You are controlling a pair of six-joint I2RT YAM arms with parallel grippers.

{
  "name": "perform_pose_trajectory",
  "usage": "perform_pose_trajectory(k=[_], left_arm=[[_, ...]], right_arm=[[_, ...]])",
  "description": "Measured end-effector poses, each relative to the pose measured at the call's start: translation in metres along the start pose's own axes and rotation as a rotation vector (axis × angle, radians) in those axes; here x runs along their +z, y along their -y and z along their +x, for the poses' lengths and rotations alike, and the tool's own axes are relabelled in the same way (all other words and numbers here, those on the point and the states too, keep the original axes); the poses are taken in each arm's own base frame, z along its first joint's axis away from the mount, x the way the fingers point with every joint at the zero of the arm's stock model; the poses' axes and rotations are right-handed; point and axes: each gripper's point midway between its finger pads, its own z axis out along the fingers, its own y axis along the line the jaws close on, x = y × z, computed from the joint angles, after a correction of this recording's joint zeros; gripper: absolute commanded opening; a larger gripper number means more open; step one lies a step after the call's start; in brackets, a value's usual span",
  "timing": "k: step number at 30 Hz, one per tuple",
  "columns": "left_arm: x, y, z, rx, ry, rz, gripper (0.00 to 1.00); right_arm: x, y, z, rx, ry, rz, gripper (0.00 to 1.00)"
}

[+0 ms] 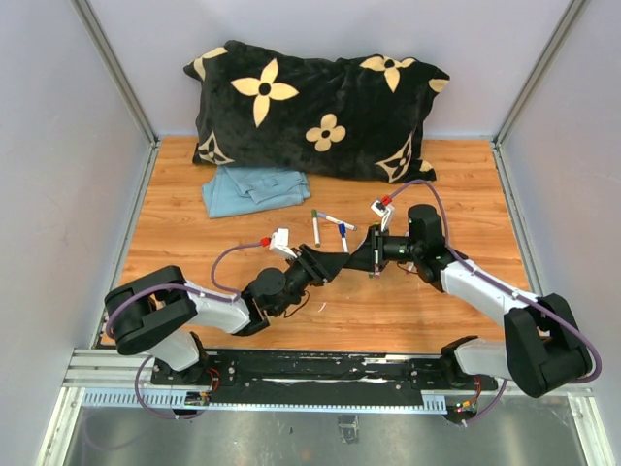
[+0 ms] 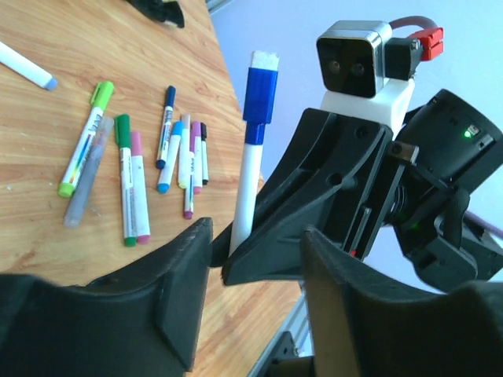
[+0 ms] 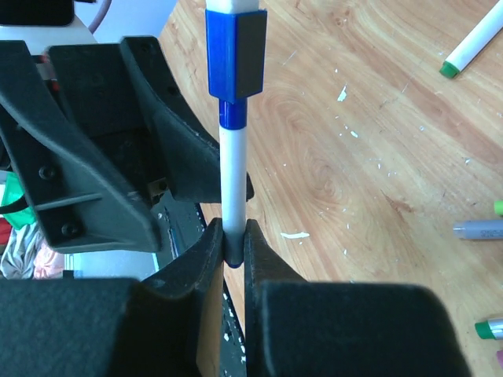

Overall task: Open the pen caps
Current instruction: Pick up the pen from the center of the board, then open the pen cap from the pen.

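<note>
A white pen (image 3: pixel 233 177) is held level between the two grippers, its blue pen cap (image 3: pixel 234 63) on the far end. My right gripper (image 3: pixel 234 232) is shut on the pen's near end. In the left wrist view the same pen (image 2: pixel 250 177) and blue cap (image 2: pixel 258 98) stick out from the right gripper's fingers (image 2: pixel 314 196). My left gripper (image 2: pixel 255 236) is open, its jaws standing on either side of those fingers and touching nothing. Both grippers meet at mid-table, left (image 1: pixel 325 260) and right (image 1: pixel 372 258).
Several capped pens (image 2: pixel 130 181) in green, pink, blue and purple lie on the wooden table (image 2: pixel 47 236), two showing from above (image 1: pixel 330 228). A green-capped pen (image 3: pixel 471 47) and a grey one (image 3: pixel 479 229) lie to the right. A black pillow (image 1: pixel 320 107) and a blue cloth (image 1: pixel 254 187) lie at the back.
</note>
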Motion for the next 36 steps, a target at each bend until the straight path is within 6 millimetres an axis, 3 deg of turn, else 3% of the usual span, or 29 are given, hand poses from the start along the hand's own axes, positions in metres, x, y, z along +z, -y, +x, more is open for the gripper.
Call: perform_pose_trajectory(k=[2, 6, 10, 16, 20, 22, 26, 28, 33, 36], left_arm=[[-0.007, -0.001, -0.002, -0.011, 0.009, 0.018, 0.69], [-0.02, -0.007, -0.007, -0.009, 0.022, 0.038, 0.79], [-0.027, -0.005, -0.027, -0.012, 0.04, 0.073, 0.8], [-0.031, 0.016, -0.063, -0.001, 0.06, 0.17, 0.87], [-0.027, 0.022, -0.069, 0.029, 0.024, 0.178, 0.87], [-0.017, 0.025, -0.068, 0.056, -0.011, 0.158, 0.86], [0.006, 0.039, -0.067, 0.103, -0.062, 0.13, 0.81], [0.017, 0.041, -0.065, 0.128, -0.091, 0.108, 0.73], [0.027, 0.023, -0.049, 0.161, -0.166, 0.038, 0.51], [0.027, 0.015, -0.042, 0.167, -0.198, 0.014, 0.49]], right_arm=[[0.0, -0.001, -0.002, -0.016, -0.003, 0.001, 0.01], [-0.001, -0.005, -0.007, -0.061, -0.017, -0.017, 0.01], [-0.006, -0.012, -0.01, -0.145, -0.055, -0.058, 0.01], [-0.012, -0.022, -0.019, -0.297, -0.107, -0.103, 0.01], [-0.015, -0.02, -0.008, -0.322, -0.145, -0.116, 0.01], [-0.017, -0.02, -0.004, -0.328, -0.158, -0.122, 0.01], [-0.018, -0.019, 0.001, -0.337, -0.174, -0.128, 0.01], [-0.019, -0.019, 0.003, -0.339, -0.179, -0.13, 0.01], [-0.019, -0.019, 0.004, -0.347, -0.183, -0.133, 0.01], [-0.019, -0.018, 0.006, -0.339, -0.189, -0.13, 0.01]])
